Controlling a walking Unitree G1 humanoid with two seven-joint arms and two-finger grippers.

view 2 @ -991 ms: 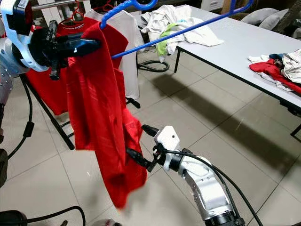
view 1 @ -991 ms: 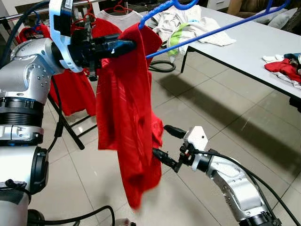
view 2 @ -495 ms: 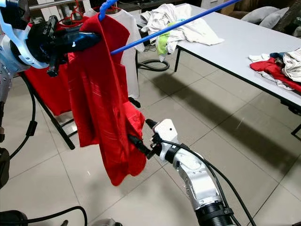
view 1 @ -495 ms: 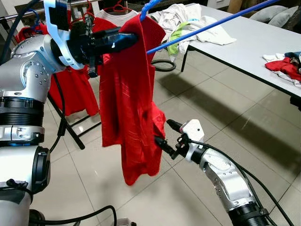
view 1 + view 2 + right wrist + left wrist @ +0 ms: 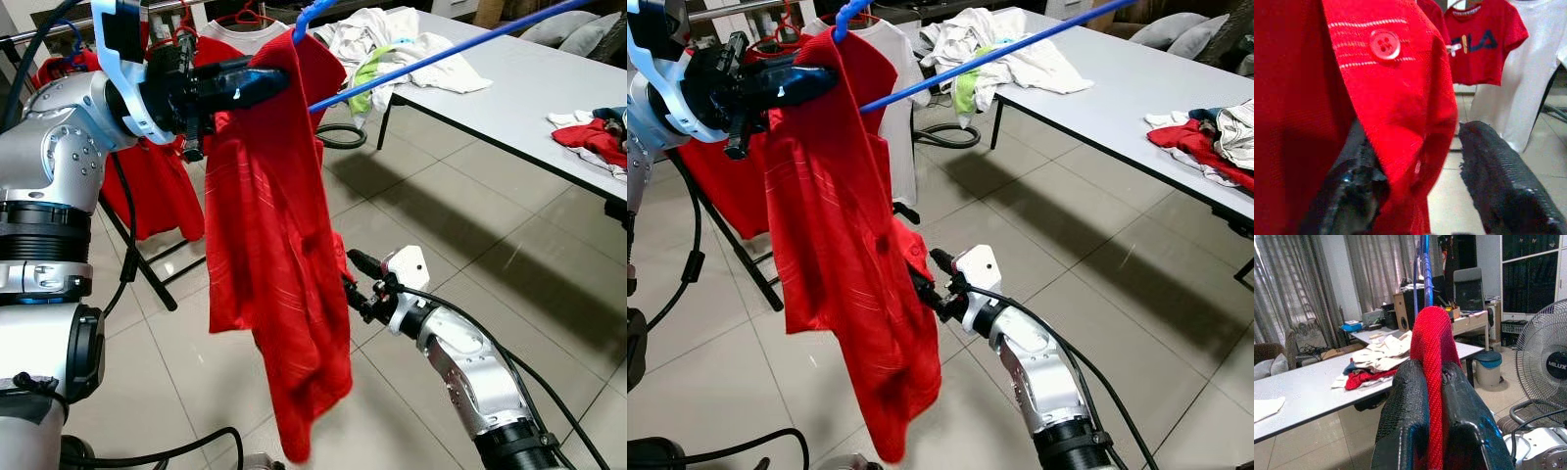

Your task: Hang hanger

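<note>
Left gripper (image 5: 257,83) pinches a red shirt (image 5: 274,245) on a blue hanger (image 5: 431,57). Right gripper (image 5: 355,292), fingers spread, brushes its limp, light cloth; the stiff hanger likely offers the surer hold.

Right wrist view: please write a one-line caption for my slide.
Right gripper, fingers open around the buttoned edge of a red shirt, with hung T-shirts behind.

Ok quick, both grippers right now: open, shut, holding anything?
Left gripper: shut on the red shirt, up by the blue hanger.
Right gripper: open, red shirt fabric between its fingers.
</note>
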